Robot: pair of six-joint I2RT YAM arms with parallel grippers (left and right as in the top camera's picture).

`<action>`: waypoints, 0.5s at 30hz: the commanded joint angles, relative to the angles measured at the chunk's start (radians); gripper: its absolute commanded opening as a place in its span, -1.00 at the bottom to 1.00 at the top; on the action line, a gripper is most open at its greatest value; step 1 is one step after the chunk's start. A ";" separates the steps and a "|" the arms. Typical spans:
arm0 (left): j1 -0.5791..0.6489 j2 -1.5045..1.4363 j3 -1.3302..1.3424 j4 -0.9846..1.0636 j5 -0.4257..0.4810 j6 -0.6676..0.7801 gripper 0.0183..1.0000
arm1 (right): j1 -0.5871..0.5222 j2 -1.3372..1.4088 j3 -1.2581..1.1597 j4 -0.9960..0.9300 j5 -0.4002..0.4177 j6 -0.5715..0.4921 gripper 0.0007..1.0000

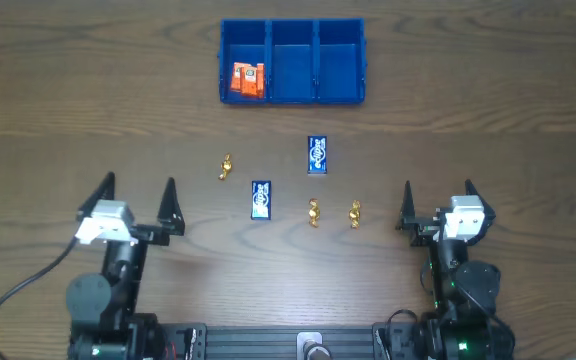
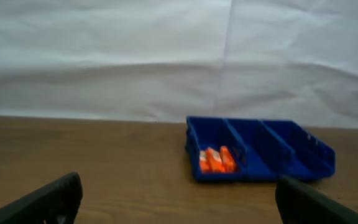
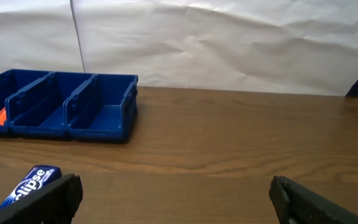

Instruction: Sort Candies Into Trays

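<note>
A blue tray (image 1: 292, 93) with three compartments stands at the far middle of the table; orange candies (image 1: 247, 81) lie in its left compartment. In front of it lie two blue packets (image 1: 317, 155) (image 1: 261, 199) and three gold-wrapped candies (image 1: 225, 167) (image 1: 314, 212) (image 1: 354, 212). My left gripper (image 1: 138, 205) stands open near the front left, nothing between its fingers. Front right, my right gripper (image 1: 436, 204) is open too, just right of the gold candies. The left wrist view shows the tray (image 2: 303, 158) with the orange candies (image 2: 216, 159). The right wrist view shows the tray (image 3: 104, 121) and a blue packet (image 3: 31, 184).
Bare wooden tabletop (image 1: 508, 110) surrounds the candies on all sides. A white backdrop (image 2: 166, 56) hangs behind the table's far edge. A black cable (image 1: 18, 290) runs along the front left by the left arm's base.
</note>
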 commanded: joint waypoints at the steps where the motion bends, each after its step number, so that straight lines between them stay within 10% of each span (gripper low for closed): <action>1: 0.007 -0.016 -0.051 -0.058 0.047 0.011 1.00 | 0.000 -0.005 -0.002 -0.003 -0.003 -0.008 1.00; 15: 0.007 -0.014 -0.050 -0.166 0.045 0.011 1.00 | 0.000 -0.005 -0.002 -0.003 -0.003 -0.008 1.00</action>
